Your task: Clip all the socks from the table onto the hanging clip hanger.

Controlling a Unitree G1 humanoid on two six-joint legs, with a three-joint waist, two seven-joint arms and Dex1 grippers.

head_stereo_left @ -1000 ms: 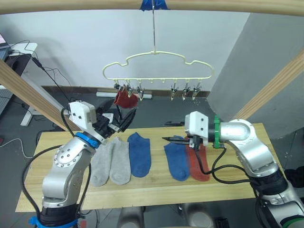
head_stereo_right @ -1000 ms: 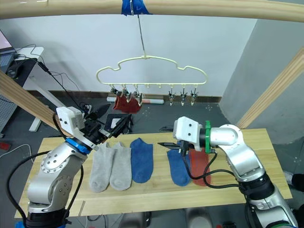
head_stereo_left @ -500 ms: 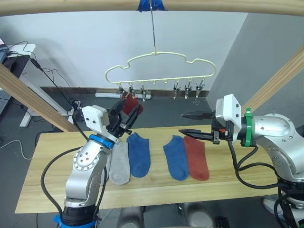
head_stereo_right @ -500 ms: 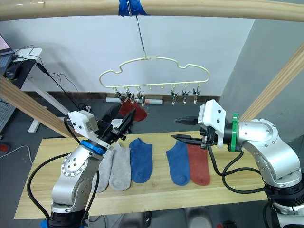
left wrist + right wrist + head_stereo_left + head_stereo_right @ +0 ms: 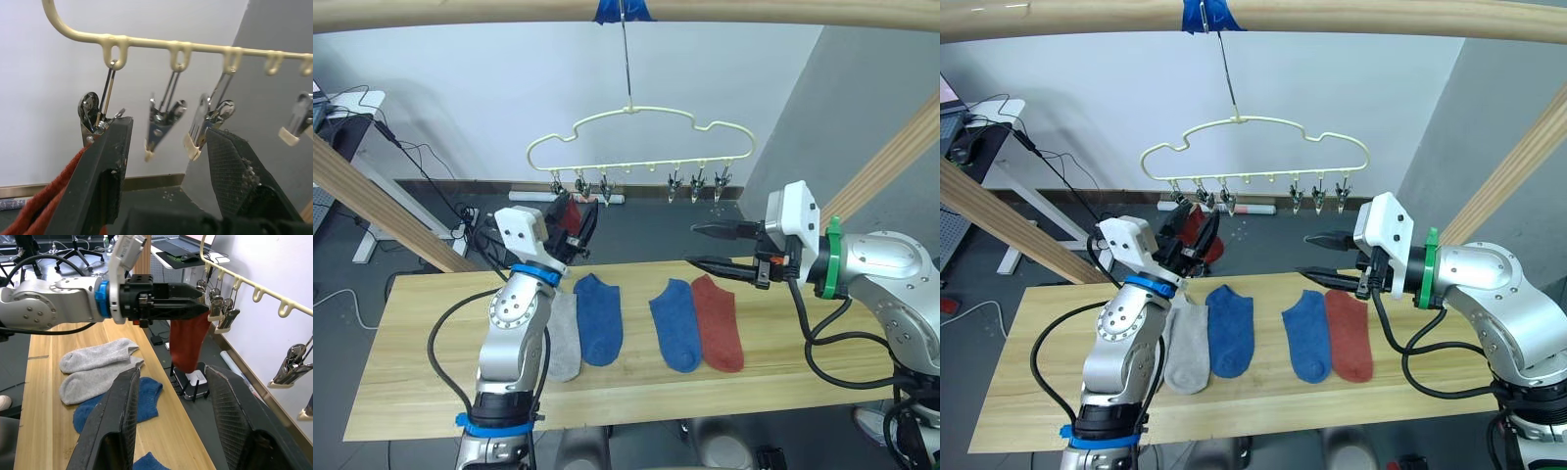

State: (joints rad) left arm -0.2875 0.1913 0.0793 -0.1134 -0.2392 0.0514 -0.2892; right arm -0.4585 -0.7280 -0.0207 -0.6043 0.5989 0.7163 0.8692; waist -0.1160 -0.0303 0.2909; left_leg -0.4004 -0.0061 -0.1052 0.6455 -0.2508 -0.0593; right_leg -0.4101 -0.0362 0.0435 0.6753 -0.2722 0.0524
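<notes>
The left end effector (image 5: 576,217) has moved up close under the clip hanger (image 5: 641,132). Its fingers are partly open now, and the dark red sock (image 5: 188,340) hangs from a clip just beside it, so this sock looks done. The right end effector (image 5: 715,247) has lifted off the bench (image 5: 411,382) and is partly open and empty. Below it lie the other dark red sock (image 5: 718,322) and a blue sock (image 5: 674,324). Further to its left lie another blue sock (image 5: 599,319) and a grey sock (image 5: 564,335).

The left pincer (image 5: 576,220) hides most of the hanging red sock (image 5: 188,345).
</notes>
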